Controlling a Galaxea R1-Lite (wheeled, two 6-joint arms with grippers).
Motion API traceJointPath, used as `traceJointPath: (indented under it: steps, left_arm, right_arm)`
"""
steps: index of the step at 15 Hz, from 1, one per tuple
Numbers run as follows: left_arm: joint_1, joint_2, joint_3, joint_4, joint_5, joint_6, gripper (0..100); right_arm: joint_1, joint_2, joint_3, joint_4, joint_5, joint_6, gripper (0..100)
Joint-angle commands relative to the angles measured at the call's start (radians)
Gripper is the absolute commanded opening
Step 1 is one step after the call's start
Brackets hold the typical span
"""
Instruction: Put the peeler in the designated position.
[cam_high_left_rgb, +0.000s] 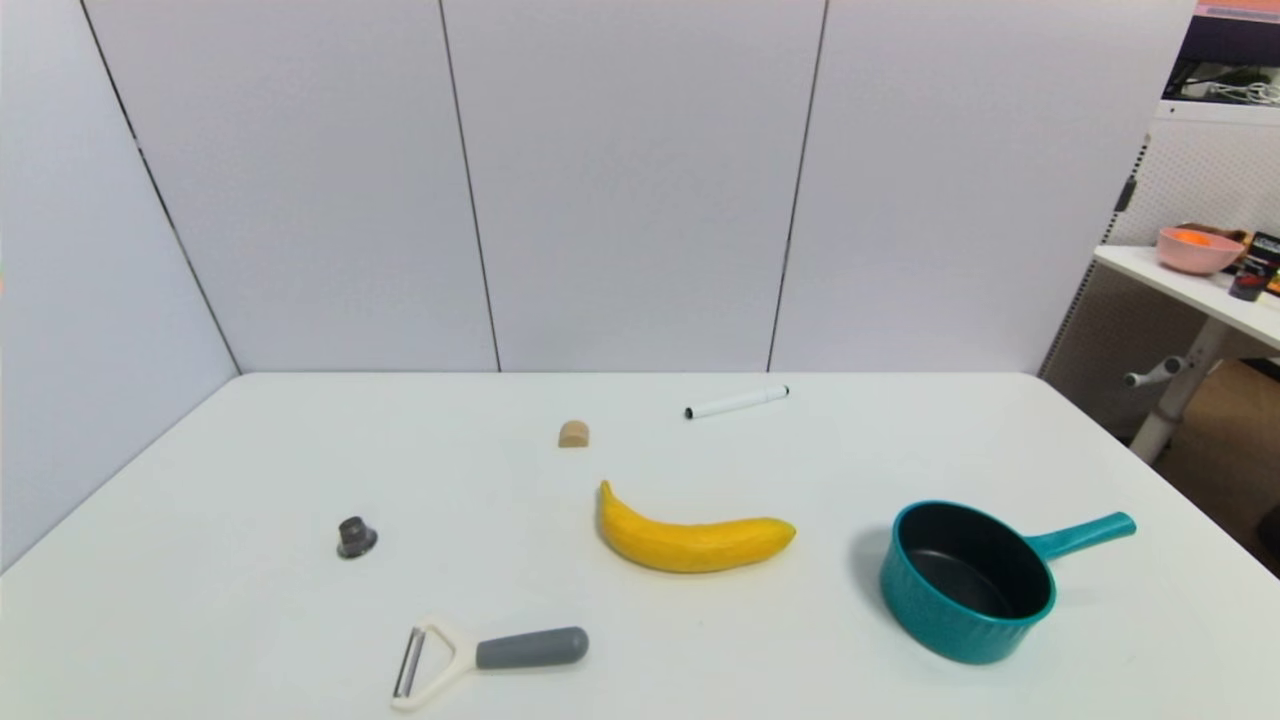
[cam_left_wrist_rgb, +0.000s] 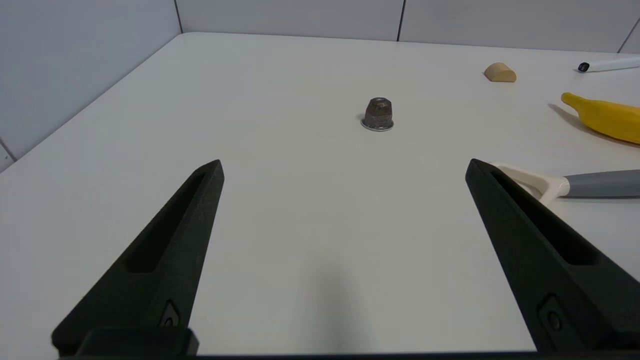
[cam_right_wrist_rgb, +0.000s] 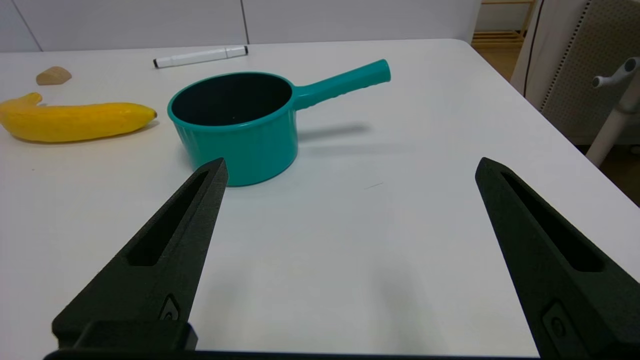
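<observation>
On the white worktop (cam_high_left_rgb: 250, 450), starting at the far left, a small dark metal nut (cam_high_left_rgb: 356, 537) with a flared base stands upright at about nine o'clock from the banana, well apart from everything else. The left pincer (cam_left_wrist_rgb: 345, 170) hovers low over bare worktop at the near left, its two black fingers (cam_left_wrist_rgb: 170, 250) spread wide with nothing between them; the nut sits beyond the gap in the left wrist view. Near that pincer's right-hand finger lies the peeler (cam_high_left_rgb: 480, 658), flat at the near edge at roughly seven o'clock from the banana, its cream forked head and thin blade pointing left and its grey handle pointing right; neither pincer touches it. Farther back, at about eleven o'clock from the banana, rests a small tan wooden half-round block (cam_high_left_rgb: 573, 434). The yellow banana (cam_high_left_rgb: 690, 538) lies at the middle, its curve bowed toward the near side and its stem tip at the left. At one o'clock from it, near the back edge, lies a white marker pen (cam_high_left_rgb: 737, 402) with a black cap end. At three o'clock from the banana stands a teal saucepan (cam_high_left_rgb: 965, 585) with a dark inside, its handle pointing right. The right pincer (cam_right_wrist_rgb: 350, 167) hovers over bare worktop at the near right, just this side of the saucepan, fingers spread wide and holding nothing.
</observation>
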Motion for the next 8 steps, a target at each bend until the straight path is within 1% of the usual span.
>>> traceJointPath:
  steps: [1,8]
  left_arm:
    - [0.000,0.001,0.000,0.000,0.000,-0.001,100]
    - [0.000,0.001,0.000,0.000,0.000,-0.001,100]
  right_arm:
    - [0.000,0.001,0.002,0.000,0.000,0.001,100]
    - [0.000,0.001,0.002,0.000,0.000,0.001,100]
